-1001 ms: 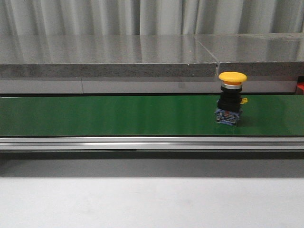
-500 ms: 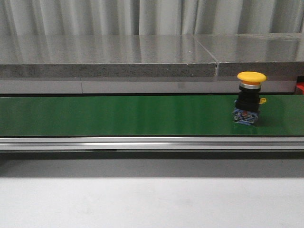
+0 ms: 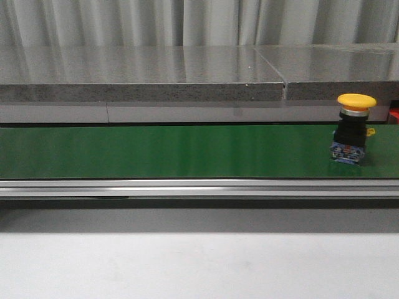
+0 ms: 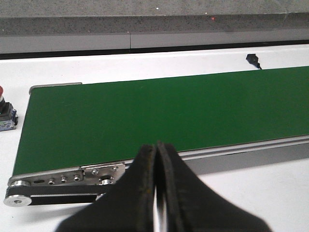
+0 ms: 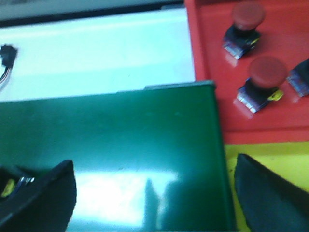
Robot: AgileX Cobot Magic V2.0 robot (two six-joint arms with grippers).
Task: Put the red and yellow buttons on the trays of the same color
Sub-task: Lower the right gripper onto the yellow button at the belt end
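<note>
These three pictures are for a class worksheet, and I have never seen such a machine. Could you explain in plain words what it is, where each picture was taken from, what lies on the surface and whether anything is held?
This is a robot with two arms, each ending in a two-fingered gripper. The front view looks forward over a green conveyor belt; a yellow button stands upright on it near the right end. No arm shows there.

The other two pictures come from cameras on the wrists. The left wrist view shows the left gripper above the belt's other end, its dark fingers pressed together and holding nothing. A red-capped button sits on the white table beside the belt.

The right wrist view shows the right gripper spread wide open and empty over the belt's end. Beyond it lies a red tray with two red buttons fully in view, and the edge of a yellow tray.
</note>
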